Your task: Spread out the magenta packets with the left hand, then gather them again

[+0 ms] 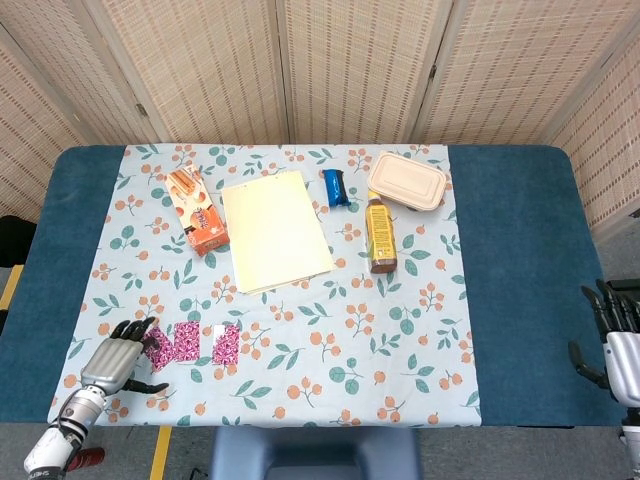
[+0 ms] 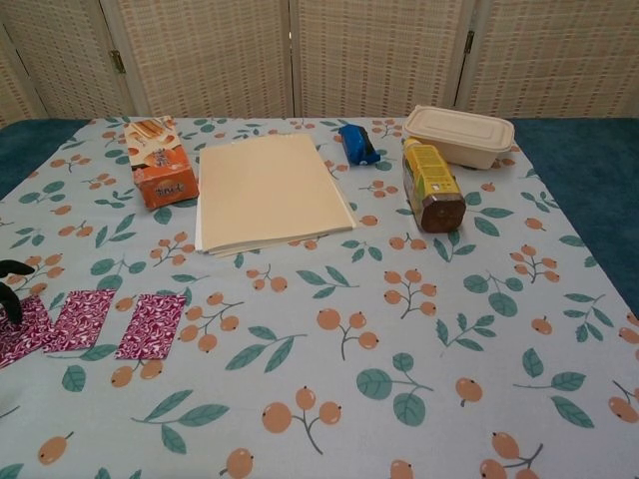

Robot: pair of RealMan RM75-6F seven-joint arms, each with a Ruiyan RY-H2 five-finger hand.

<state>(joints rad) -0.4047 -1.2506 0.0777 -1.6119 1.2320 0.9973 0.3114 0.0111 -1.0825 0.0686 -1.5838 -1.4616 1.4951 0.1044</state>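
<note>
Three magenta packets lie in a row near the table's front left. In the head view they are the left packet point(image 1: 160, 349), the middle packet point(image 1: 187, 341) and the right packet point(image 1: 227, 344). The chest view shows the same row: left point(image 2: 22, 330), middle point(image 2: 80, 319), right point(image 2: 151, 326). My left hand point(image 1: 113, 358) lies at the left end of the row, fingers spread, fingertips on the left packet. Only its dark fingertips point(image 2: 12, 271) show at the chest view's left edge. My right hand point(image 1: 620, 345) hangs off the table's right side, fingers apart, holding nothing.
Further back stand an orange carton point(image 1: 197, 208), a cream paper stack point(image 1: 275, 230), a blue packet point(image 1: 336, 187), a bottle lying on its side point(image 1: 379, 235) and a beige lidded box point(image 1: 407, 181). The floral cloth point(image 1: 340, 340) ends some way in front of the packets.
</note>
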